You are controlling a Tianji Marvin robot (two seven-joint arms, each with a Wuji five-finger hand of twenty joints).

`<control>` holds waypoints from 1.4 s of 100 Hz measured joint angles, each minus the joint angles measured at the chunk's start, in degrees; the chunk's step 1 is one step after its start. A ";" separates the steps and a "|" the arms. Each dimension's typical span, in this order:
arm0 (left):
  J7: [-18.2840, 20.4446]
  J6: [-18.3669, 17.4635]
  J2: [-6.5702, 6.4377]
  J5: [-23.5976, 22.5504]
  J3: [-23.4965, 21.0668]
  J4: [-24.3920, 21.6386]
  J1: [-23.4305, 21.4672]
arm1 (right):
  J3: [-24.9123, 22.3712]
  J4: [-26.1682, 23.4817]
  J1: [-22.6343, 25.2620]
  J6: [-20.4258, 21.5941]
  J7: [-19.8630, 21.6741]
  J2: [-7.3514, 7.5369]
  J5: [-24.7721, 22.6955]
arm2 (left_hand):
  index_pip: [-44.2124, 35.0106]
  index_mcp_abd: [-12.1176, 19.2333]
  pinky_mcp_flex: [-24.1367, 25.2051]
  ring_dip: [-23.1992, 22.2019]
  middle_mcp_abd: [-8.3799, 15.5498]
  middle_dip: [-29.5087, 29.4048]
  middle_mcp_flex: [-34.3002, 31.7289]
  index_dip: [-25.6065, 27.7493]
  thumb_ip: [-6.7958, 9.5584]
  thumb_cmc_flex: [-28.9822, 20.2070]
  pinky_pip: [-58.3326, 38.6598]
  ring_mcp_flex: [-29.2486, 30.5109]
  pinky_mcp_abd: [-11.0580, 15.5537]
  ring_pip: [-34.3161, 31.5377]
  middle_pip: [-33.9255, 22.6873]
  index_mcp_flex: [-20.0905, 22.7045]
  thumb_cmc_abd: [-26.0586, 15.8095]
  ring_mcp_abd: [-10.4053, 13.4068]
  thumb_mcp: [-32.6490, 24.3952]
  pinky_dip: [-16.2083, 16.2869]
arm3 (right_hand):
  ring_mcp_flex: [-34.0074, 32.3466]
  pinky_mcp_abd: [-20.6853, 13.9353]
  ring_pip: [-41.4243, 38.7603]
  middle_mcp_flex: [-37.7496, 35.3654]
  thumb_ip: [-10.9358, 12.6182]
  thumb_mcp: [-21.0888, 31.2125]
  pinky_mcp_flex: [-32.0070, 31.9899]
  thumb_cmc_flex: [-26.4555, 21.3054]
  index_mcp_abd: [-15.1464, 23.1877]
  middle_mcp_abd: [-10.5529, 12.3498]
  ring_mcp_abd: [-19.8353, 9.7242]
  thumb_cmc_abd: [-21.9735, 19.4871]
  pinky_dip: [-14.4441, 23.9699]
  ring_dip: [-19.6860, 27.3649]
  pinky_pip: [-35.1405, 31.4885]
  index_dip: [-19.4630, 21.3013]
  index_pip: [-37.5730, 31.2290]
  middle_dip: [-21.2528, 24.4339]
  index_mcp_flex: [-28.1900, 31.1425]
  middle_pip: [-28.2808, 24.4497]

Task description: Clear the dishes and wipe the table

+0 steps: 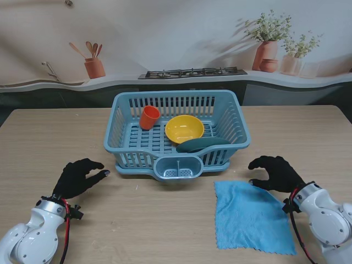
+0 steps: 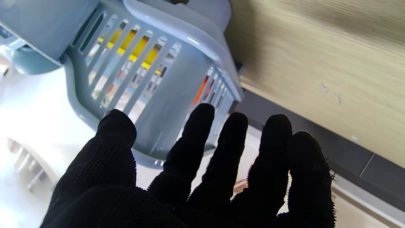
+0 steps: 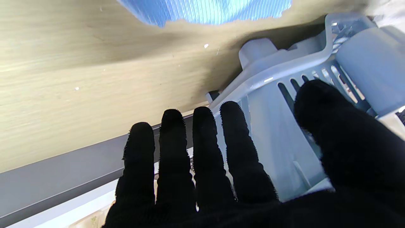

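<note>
The orange cup (image 1: pixel 149 117), yellow bowl (image 1: pixel 184 128) and dark green plate (image 1: pixel 202 144) already sit in the pale blue slatted plastic dish rack (image 1: pixel 122 133), so wiping seems next. Both robot hands are spread and hold nothing: the right robot hand (image 1: pixel 275 172) hovers at the far corner of the square blue cloth (image 1: pixel 250 216) (lying flat on the wooden desk (image 1: pixel 55 137)) and should pinch a corner firmly; the left robot hand (image 1: pixel 80 177) idles.

A pale wood-grain desk (image 1: pixel 49 143) carries the scene. A blue slatted dish rack (image 1: pixel 234 118) stands on it at the centre, toward the far side, on a matching drip tray. A blue cloth (image 1: pixel 250 217) lies flat on the desk at the near right, close to the rack's near right corner but apart from it.
</note>
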State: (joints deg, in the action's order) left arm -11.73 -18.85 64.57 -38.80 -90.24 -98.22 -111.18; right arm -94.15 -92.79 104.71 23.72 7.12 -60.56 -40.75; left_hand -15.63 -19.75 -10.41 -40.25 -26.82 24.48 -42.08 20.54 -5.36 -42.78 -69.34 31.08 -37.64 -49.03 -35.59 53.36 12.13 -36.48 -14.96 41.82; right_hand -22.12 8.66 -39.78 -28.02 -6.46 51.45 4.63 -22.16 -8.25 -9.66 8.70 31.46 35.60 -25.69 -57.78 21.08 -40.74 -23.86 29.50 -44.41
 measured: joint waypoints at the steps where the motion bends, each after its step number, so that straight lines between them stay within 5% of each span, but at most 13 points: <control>1: -0.02 0.00 0.00 0.10 -0.01 -0.03 -0.03 | 0.00 -0.04 0.04 0.03 0.15 0.02 -0.09 | 0.00 0.00 0.00 0.00 0.00 0.00 0.00 0.02 0.00 0.00 0.00 0.00 0.00 0.00 0.00 0.00 0.00 -0.01 0.00 0.00 | 0.04 0.00 0.02 0.04 0.00 0.00 -0.01 0.00 0.00 0.07 -0.01 0.00 0.00 0.00 0.00 0.00 0.00 0.00 0.00 0.00; 42: -1.80 -0.61 0.16 0.44 -0.39 -0.18 -0.92 | 0.44 -1.17 1.63 2.20 5.17 1.34 -2.80 | 0.33 0.00 -0.01 0.00 0.00 0.00 0.00 0.67 0.00 0.00 -0.01 0.00 -0.02 0.00 0.00 0.00 -0.02 -0.06 0.78 0.01 | 0.62 0.00 2.04 1.45 0.00 -0.01 -0.77 -0.04 0.00 0.30 -0.65 0.01 -0.18 0.72 0.10 -0.47 0.76 1.01 -0.59 2.64; 87: -2.19 -1.59 0.21 0.51 -0.73 0.84 -0.95 | 2.39 -1.41 1.70 2.61 11.18 2.55 -4.87 | 0.36 0.00 -0.03 0.00 0.00 0.00 0.00 1.15 1.08 0.01 -0.01 0.00 -0.03 0.00 0.00 0.00 -0.03 -0.07 1.42 0.12 | 7.15 -1.27 17.89 6.30 0.00 -0.58 -6.98 -0.07 2.94 1.64 -2.80 0.06 -3.66 7.46 14.80 -4.34 8.85 5.64 -2.52 13.82; 107: -3.10 -1.89 0.29 0.30 -0.79 1.24 -1.02 | 3.25 -1.53 1.67 2.97 14.16 3.21 -6.04 | 0.40 0.00 -0.05 0.00 -0.01 0.00 0.00 1.19 1.08 0.01 -0.01 0.02 -0.03 0.00 0.01 0.00 -0.04 -0.08 1.42 0.54 | 8.31 -1.27 19.21 8.48 0.00 -2.51 -7.50 -0.07 3.53 1.96 -3.64 0.06 -3.60 8.00 17.54 -4.34 9.75 5.69 -3.58 14.75; 140: -3.29 -2.06 0.42 0.57 -0.84 1.27 -1.24 | 6.00 -1.17 0.73 1.94 14.91 3.94 -7.59 | 0.42 0.00 -0.07 0.00 -0.01 0.00 0.00 1.31 1.10 -0.66 -0.02 0.03 -0.03 0.00 0.01 0.00 -0.67 -0.09 2.22 0.55 | 11.19 -1.23 18.60 14.38 -0.12 1.53 -4.27 -5.19 4.37 3.25 -4.82 7.25 1.34 6.59 18.05 -3.44 9.96 5.72 -8.95 11.86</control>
State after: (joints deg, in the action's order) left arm -15.02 -20.91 64.98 -38.23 -91.08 -96.95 -112.42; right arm -88.15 -93.96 105.44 25.67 22.03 -56.62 -48.33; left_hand -15.21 -19.75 -10.47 -40.25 -26.83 24.48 -42.08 21.85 -4.27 -43.44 -69.36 31.11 -37.67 -49.03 -35.58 53.36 11.45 -36.57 -12.74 42.37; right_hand -10.94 7.43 -21.18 -13.64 -6.58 52.98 0.36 -27.35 -3.88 -6.41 3.88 38.71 36.95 -19.10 -39.73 17.63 -30.78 -18.15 20.55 -32.55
